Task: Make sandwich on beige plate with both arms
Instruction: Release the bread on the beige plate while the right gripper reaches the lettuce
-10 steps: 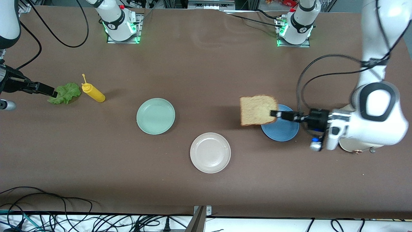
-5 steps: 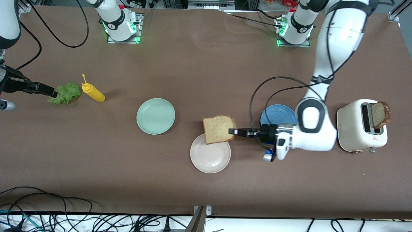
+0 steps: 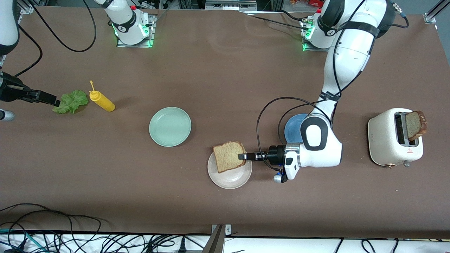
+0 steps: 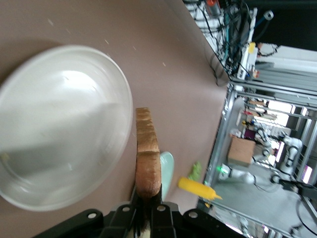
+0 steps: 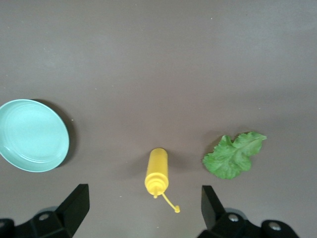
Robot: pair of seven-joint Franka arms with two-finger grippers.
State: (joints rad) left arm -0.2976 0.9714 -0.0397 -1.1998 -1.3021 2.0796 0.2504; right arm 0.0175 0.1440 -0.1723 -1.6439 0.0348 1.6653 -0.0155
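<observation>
A brown speckled bread slice hangs over the part of the beige plate that lies farther from the camera. My left gripper is shut on the slice's crust edge. The left wrist view shows the slice edge-on in the left gripper, beside the plate. The slice does not touch the plate. A ruffled green lettuce leaf lies at the right arm's end of the table. My right gripper hovers open at the leaf's edge. Its wrist view shows the leaf, with nothing in the right gripper.
A yellow squeeze bottle lies beside the lettuce. A pale green plate sits mid-table, and a blue plate is partly hidden under the left arm. A white toaster at the left arm's end holds a second bread slice.
The left arm carried the bread slice from over the blue plate to over the beige plate and lowered it. The toaster came into sight. The right gripper barely moved.
</observation>
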